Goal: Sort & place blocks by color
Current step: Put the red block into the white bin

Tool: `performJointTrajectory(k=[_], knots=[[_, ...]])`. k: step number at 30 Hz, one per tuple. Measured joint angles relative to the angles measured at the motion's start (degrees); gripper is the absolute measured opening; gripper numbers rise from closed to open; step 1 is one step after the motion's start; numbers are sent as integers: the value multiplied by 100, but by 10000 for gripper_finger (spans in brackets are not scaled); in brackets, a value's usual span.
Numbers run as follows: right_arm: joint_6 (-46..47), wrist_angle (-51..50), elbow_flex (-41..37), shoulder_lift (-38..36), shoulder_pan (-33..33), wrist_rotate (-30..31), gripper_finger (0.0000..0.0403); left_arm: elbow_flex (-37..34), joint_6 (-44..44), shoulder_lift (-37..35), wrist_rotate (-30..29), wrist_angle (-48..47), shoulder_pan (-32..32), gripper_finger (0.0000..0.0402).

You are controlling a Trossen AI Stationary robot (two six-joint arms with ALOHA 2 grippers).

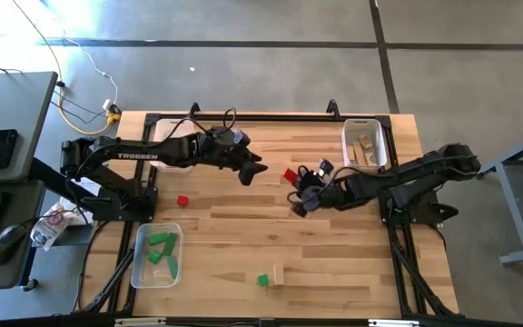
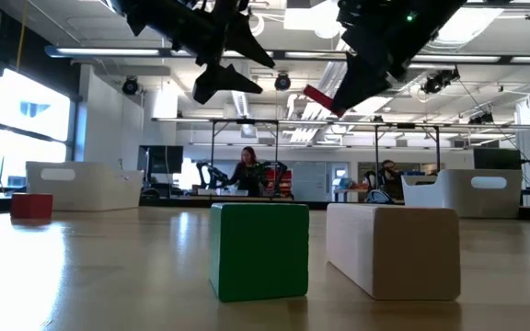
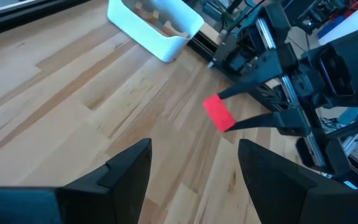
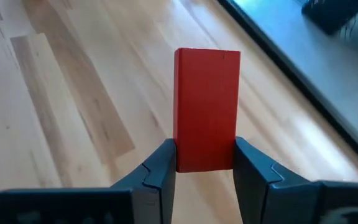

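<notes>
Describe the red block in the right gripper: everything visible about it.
The red block is a short rectangular piece with flat faces, sharp edges and a matte painted look. The right gripper is shut on its lower end, one dark finger against each side, so most of it sticks out past the fingertips. It hangs clear above the wooden table, near the middle, touching nothing else. The open left gripper faces it from close by.

Bright, even light fills the scene. From above, a glare patch washes out the concrete floor [image 1: 25, 23] at the upper left, and the arms cast only faint, soft shadows on the bench [image 1: 243, 245]. At bench height, ceiling lights [image 2: 311, 18] bloom white and silhouette both arms, while the near green block [image 2: 259, 250] looks slightly soft. In the right wrist view, the far background corner is blurred.
</notes>
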Motion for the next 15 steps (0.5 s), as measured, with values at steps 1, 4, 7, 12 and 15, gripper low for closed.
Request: performJointTrajectory(k=[1,4,7,12,15], knots=[[-204,105,0,0,-47,-17,99,0,-8,0,0,0,-16,227],[-818,421,0,0,-182,-141,99,0,-15,0,-1,12,-75,227],[-1371,723,0,0,-315,-448,99,0,-123,0,-5,15,-130,227],[-2030,1061,0,0,-443,-628,99,0,-205,0,-53,15,-225,227],[-2428,1139,0,0,-514,-811,99,0,-297,0,-174,36,-273,227]])
